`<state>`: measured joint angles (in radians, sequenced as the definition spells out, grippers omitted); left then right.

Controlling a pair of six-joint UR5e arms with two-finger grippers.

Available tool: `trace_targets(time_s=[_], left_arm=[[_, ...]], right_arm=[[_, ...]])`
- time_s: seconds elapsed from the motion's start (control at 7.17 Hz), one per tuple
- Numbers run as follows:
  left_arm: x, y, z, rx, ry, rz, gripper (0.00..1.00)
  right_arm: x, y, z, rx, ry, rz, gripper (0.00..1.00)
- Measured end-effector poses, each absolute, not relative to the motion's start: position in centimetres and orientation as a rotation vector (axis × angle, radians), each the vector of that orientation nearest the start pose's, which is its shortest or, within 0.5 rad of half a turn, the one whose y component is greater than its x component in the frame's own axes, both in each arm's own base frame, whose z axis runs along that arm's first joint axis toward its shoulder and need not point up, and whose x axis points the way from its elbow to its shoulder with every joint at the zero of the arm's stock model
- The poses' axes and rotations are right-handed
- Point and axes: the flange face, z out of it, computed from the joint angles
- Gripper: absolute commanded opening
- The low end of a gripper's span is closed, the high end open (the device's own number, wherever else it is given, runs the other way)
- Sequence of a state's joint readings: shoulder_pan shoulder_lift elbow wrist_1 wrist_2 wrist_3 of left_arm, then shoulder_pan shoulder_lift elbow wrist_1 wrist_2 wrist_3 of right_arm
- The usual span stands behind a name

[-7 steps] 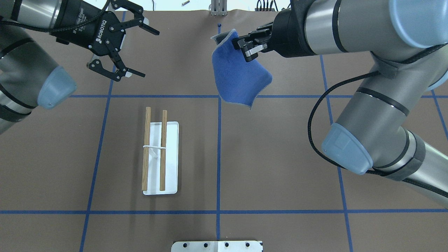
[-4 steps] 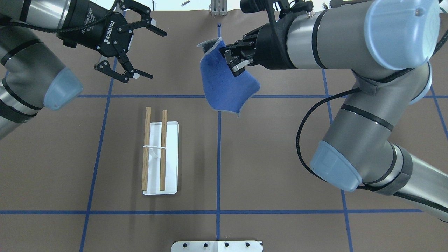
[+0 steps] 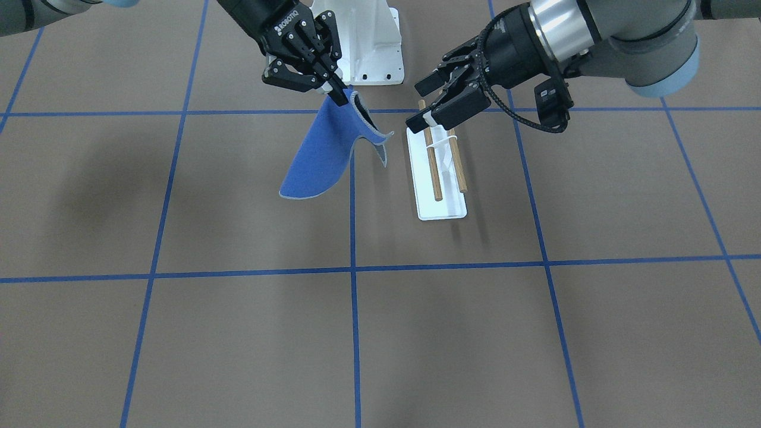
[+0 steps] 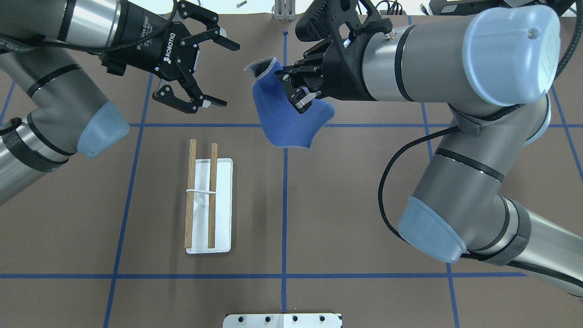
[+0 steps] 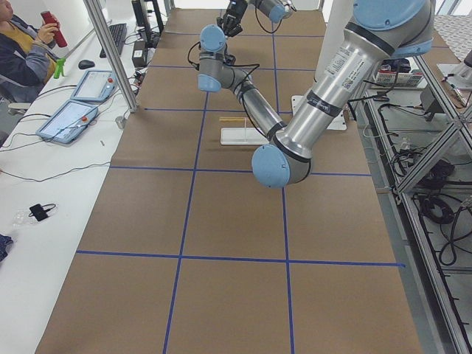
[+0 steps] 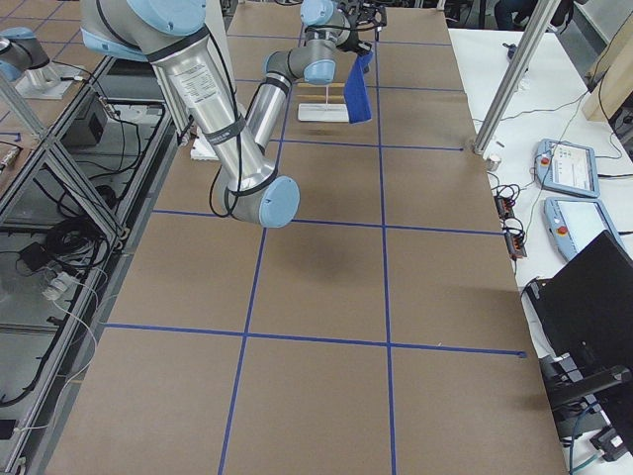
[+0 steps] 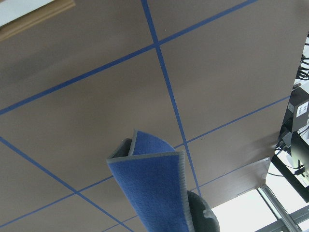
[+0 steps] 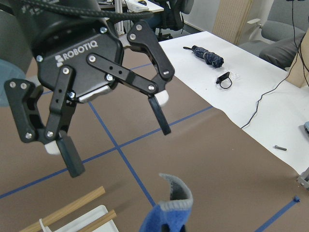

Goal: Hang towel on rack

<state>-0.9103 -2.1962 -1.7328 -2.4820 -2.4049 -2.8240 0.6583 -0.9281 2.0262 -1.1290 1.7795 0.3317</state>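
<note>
Brown table (image 4: 355,218) marked with blue tape lines (image 4: 284,205). A white bench (image 5: 22,295) alongside holds two tablets (image 5: 68,120); a metal post (image 5: 110,53) stands at its edge.

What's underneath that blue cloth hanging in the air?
Brown table and blue tape lie under the towel; the rack stands aside. Overhead, the towel hides the spot beneath.
</note>
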Motion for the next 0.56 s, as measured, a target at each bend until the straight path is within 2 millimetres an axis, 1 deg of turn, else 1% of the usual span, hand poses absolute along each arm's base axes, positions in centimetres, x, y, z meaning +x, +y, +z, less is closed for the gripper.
trace_targets(time_s=[0.14,0.56], left_arm=[[31.3,-49.2,12.2,-0.903,1.492,-0.925,0.98],[31.5,-49.4,12.1,-0.893,1.505,-0.942,0.98]], right_arm=[[-35.8,-41.0,5.5,1.182,-1.048,-0.621,0.00],[-35.8,-39.1,4.7,1.207,-1.070,-0.628,0.00]])
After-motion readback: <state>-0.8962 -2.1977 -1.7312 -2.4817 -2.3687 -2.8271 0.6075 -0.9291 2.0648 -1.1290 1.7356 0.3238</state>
